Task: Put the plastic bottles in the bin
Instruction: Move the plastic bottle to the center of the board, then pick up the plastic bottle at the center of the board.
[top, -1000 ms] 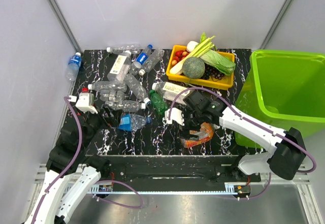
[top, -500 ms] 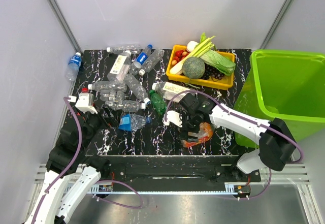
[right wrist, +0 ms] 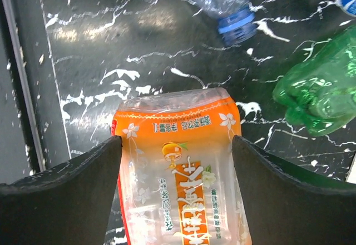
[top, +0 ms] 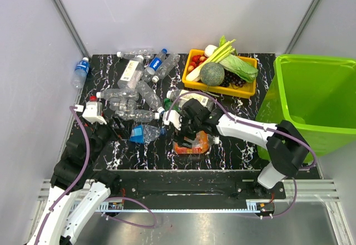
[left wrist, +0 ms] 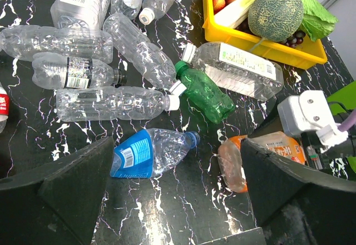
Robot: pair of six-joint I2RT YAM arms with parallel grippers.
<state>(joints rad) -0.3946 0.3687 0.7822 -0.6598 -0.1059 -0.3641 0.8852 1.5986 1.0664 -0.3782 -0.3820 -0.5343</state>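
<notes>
The right jaws press both flanks of the orange bottle (right wrist: 178,167), a soft, crumpled clear shell with a glossy flowered label, near the middle of the bench's (top: 139,153) front edge. The left jaws stand wide apart, gripping nothing, over the black, white-veined top. The translucent lime bin (top: 289,67), thick-rimmed, stands beside the right edge.

Glossy black stone-look finish, white-veined, on the table (right wrist: 139,34). Thin crinkled clear plastic with a shiny printed label for the orange bottle (right wrist: 178,173). Translucent glossy plastic for the green bottle (left wrist: 208,96) and the bin (top: 320,59). Smooth opaque plastic for the yellow tray (left wrist: 267,49). Matt black fingers (right wrist: 67,189) on the right gripper (right wrist: 177,139).
</notes>
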